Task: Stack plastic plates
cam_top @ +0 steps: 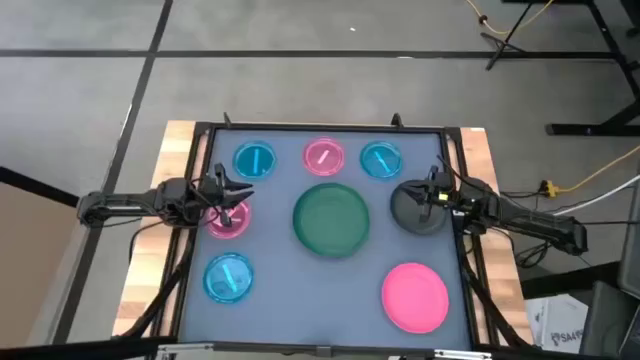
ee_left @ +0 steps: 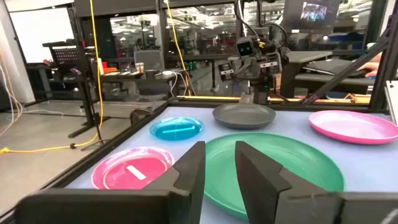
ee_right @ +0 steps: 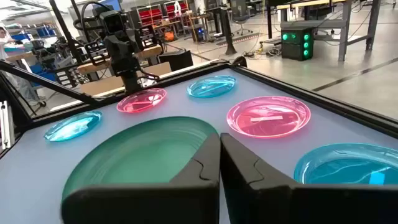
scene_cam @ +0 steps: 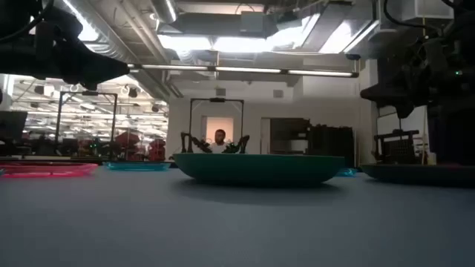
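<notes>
Because none of the plates yet rests on another, all eight in view lie apart on the grey tabletop (cam_top: 290,300), with the large green plate (cam_top: 331,218) at the middle, likely meant as the base of the stack. Three small plates line the far edge: blue (cam_top: 254,160), pink (cam_top: 323,156) and blue (cam_top: 380,160). A small pink plate (cam_top: 228,219) lies at the left side, another small blue plate (cam_top: 228,277) towards the near left, the dark grey plate (cam_top: 416,208) at the right side, and the hot pink plate (cam_top: 414,296) towards the near right.

The left pincer (cam_top: 232,197) hangs over the small pink plate at the left; in its wrist view its fingers (ee_left: 189,171) stand a little apart, holding nothing. The right pincer (cam_top: 418,194) hangs over the dark grey plate; in its wrist view its fingers (ee_right: 202,165) are pressed together, empty. Each arm seems placed to take the plate nearest it toward the green one.
</notes>
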